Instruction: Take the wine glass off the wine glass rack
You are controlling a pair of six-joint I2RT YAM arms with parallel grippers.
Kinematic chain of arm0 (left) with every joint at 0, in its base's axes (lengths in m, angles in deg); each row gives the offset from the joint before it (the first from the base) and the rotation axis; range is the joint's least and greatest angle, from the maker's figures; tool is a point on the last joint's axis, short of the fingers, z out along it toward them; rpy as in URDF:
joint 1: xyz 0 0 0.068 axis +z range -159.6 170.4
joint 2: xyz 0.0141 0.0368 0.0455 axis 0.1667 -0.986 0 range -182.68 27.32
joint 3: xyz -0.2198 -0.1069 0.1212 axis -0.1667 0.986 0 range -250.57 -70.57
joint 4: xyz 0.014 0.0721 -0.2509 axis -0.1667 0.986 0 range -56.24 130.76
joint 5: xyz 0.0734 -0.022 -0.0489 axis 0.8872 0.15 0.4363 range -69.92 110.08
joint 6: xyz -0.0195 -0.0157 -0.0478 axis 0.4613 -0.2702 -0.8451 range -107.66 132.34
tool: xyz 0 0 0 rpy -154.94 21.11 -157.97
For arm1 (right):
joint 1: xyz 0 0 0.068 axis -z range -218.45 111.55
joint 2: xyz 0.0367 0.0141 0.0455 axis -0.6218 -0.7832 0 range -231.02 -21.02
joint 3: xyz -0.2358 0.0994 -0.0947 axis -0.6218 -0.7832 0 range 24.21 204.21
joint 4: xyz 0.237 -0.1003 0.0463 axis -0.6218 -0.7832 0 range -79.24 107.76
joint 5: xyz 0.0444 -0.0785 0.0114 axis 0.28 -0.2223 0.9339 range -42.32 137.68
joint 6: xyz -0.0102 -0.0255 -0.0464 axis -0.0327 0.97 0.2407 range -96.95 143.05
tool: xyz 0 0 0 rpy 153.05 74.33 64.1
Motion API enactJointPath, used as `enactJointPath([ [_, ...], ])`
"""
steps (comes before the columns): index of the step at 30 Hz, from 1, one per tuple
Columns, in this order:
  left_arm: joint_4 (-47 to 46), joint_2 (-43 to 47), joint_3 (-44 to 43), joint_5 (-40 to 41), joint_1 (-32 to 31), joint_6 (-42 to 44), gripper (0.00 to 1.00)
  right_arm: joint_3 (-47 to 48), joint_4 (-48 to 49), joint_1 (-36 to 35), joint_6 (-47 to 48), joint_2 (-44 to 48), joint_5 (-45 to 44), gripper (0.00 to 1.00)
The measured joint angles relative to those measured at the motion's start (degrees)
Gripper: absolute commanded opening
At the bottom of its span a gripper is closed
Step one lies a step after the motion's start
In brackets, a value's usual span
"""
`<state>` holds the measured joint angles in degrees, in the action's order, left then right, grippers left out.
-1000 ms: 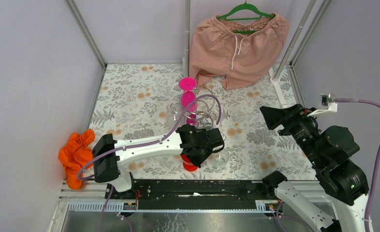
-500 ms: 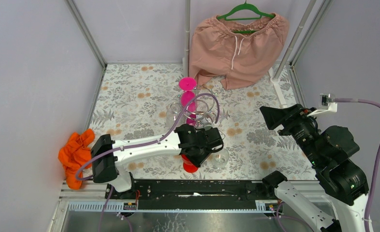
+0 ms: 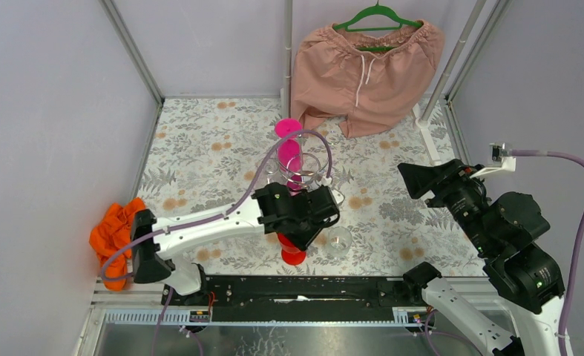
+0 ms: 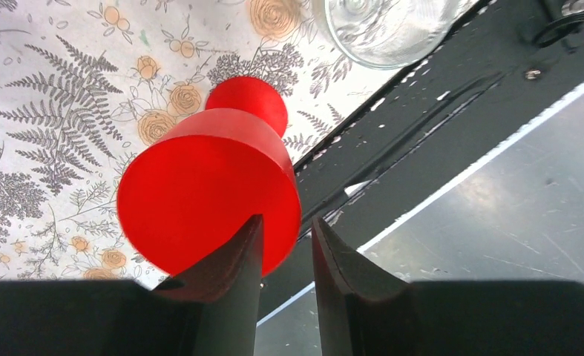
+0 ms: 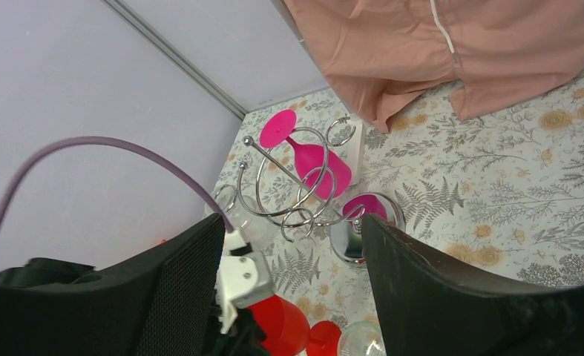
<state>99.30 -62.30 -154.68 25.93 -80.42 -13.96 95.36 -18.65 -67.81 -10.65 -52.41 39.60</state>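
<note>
Just beyond the left claw (image 4: pixel 285 219) sits the red wine glass (image 4: pixel 199 185).

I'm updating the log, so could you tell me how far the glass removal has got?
Done: a red wine glass stands on the table beside a clear glass. In hand: the left gripper, jaws parted, is above it. Left: a pink wine glass and a clear glass hang on the wine glass rack.

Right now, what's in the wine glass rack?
One pink wine glass hangs foot-up, tilted, in the wine glass rack's wire loops. Among its other loops visible from the right wrist is a clear glass. From above, the left arm covers the rack's near side.
</note>
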Motion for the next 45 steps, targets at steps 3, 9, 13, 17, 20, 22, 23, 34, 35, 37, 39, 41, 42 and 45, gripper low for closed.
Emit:
enactJointPath([
  [3, 1.07, 1.84, -3.04, -0.02, 0.00, -0.39, 0.38, -0.46, 0.33, 0.00, -0.07, -0.15, 0.22, 0.75],
  [9, 3.69, 4.02, -10.08, 0.55, -0.46, -1.70, 0.36, -0.79, 1.18, 0.00, -0.26, -1.11, 1.07, 0.75],
  [13, 4.61, 4.92, -18.12, 2.16, -0.48, -2.97, 0.36, -1.18, 1.60, 0.00, -0.46, -1.60, 1.73, 0.75],
  [17, 3.06, 7.02, -25.70, 5.03, 0.11, -3.96, 0.38, -1.62, 2.78, 0.00, -0.68, -2.49, 2.40, 0.75],
  [20, -0.79, 10.29, -26.86, 5.33, 2.82, -4.33, 0.39, -1.66, 3.41, 0.00, -0.74, -3.58, 3.34, 0.75],
  [22, -3.58, 12.17, -26.88, 4.20, 7.69, -4.63, 0.39, -1.66, 3.82, 0.00, -0.74, -4.31, 3.98, 0.75],
  [23, -5.22, 12.72, -26.91, 3.48, 10.97, -4.79, 0.39, -1.66, 3.96, 0.00, -0.74, -4.70, 4.33, 0.75],
  [34, -19.74, 10.38, -21.73, -18.05, 45.16, -9.11, 0.35, -1.68, 5.92, 0.00, -0.68, -7.91, 6.27, 0.76],
  [35, -21.75, 10.36, -20.02, -21.27, 48.54, -10.08, 0.35, -1.68, 6.01, 0.00, -0.66, -8.07, 6.29, 0.76],
  [37, -26.10, 10.16, -16.46, -26.67, 54.21, -12.13, 0.34, -1.68, 6.01, 0.00, -0.63, -8.24, 6.23, 0.76],
  [39, -29.81, 9.40, -13.44, -31.30, 58.55, -14.38, 0.35, -1.70, 6.08, 0.00, -0.59, -8.31, 6.23, 0.76],
  [41, -33.20, 8.07, -11.23, -35.36, 61.57, -16.50, 0.35, -1.73, 6.19, 0.00, -0.55, -8.33, 6.19, 0.76],
  [42, -34.64, 7.21, -10.54, -37.16, 62.53, -17.42, 0.35, -1.81, 6.34, 0.00, -0.48, -8.35, 6.16, 0.76],
  [45, -38.16, 4.39, -9.88, -41.72, 64.15, -19.41, 0.36, -2.25, 6.51, 0.00, -0.37, -8.48, 6.03, 0.76],
])
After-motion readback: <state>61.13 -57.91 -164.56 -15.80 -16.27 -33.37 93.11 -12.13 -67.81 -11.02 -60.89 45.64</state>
